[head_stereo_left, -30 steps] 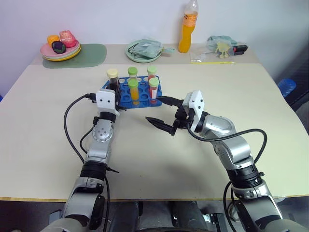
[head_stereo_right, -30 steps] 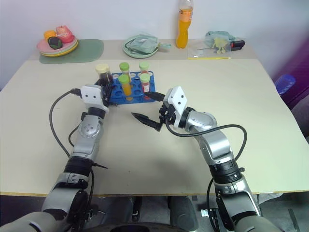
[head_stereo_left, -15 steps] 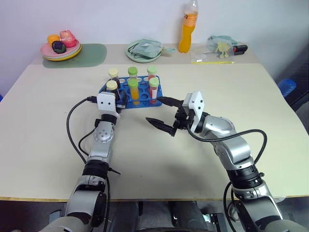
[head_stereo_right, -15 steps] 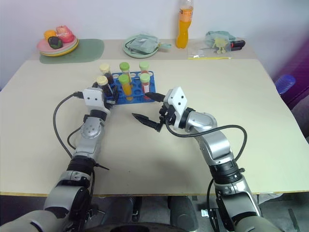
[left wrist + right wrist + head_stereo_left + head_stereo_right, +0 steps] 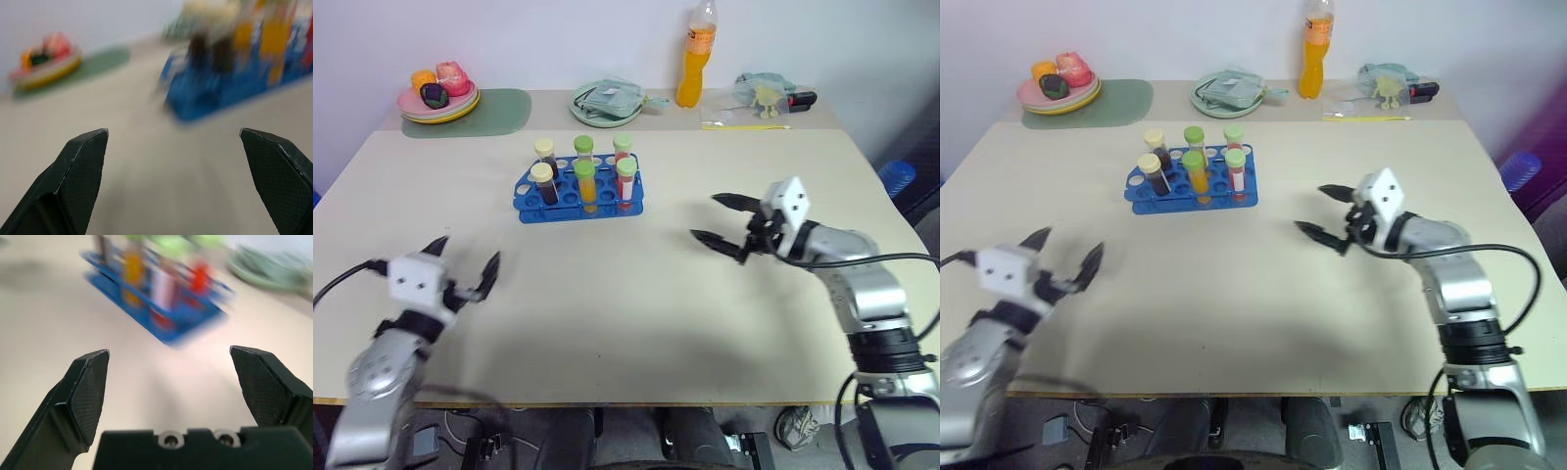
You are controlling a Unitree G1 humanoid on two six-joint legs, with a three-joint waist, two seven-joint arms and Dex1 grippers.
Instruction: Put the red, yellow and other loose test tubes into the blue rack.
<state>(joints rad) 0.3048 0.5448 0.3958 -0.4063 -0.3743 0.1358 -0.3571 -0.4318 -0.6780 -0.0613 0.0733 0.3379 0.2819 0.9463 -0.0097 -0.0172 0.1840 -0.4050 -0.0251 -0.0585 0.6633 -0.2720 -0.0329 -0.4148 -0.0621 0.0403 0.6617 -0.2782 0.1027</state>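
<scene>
Standing upright in the rack (image 5: 579, 199), every tube (image 5: 584, 184) lies beyond your wide-open, empty left gripper (image 5: 465, 266) and right gripper (image 5: 724, 227).

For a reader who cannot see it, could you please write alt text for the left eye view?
A blue rack on a beige table holds six capped test tubes standing upright. The left claw and the right claw are both open and empty, apart from the rack on either side. Along the far edge are plates and an orange drink bottle.
</scene>
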